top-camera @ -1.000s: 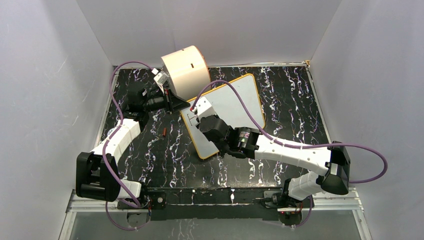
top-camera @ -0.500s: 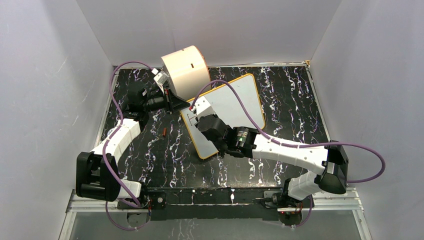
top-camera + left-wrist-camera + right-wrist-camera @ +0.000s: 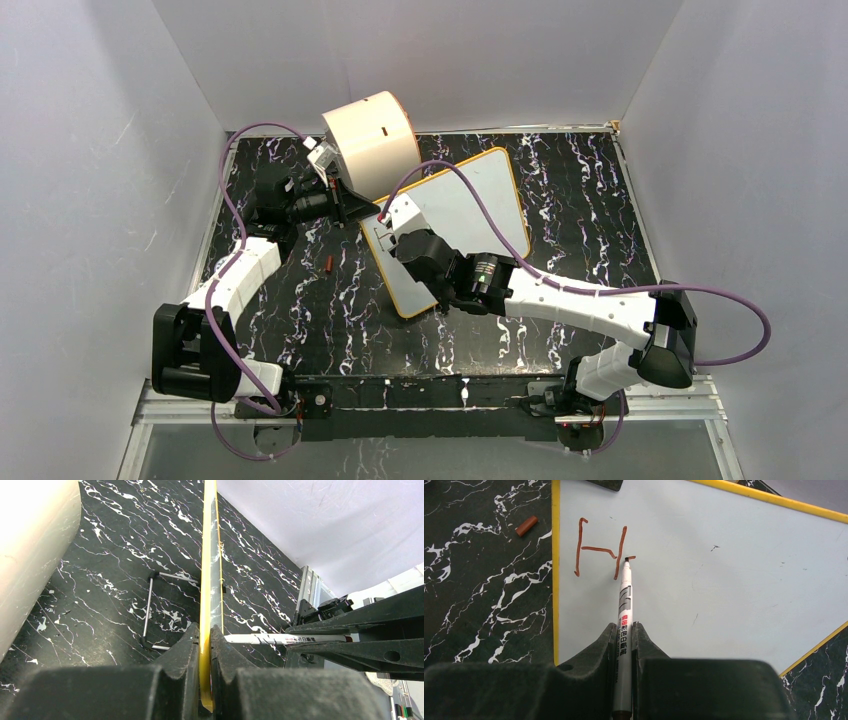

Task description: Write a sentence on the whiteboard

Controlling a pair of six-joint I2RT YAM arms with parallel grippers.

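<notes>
The whiteboard, white with an orange-tan rim, stands tilted in front of the cream drum; it also shows in the right wrist view and edge-on in the left wrist view. My left gripper is shut on the board's rim. My right gripper is shut on a white marker, also seen in the left wrist view. Its tip touches the board just right of a red-brown "H", the start of the sentence, with a short new stroke at the tip.
A cream cylinder drum stands behind the board's left corner. A red-brown marker cap lies on the black marbled table left of the board. A thin metal stand wire lies behind the board. Grey walls enclose the table.
My right gripper has shifted slightly along the board with the marker. The left arm and the board have not moved.
</notes>
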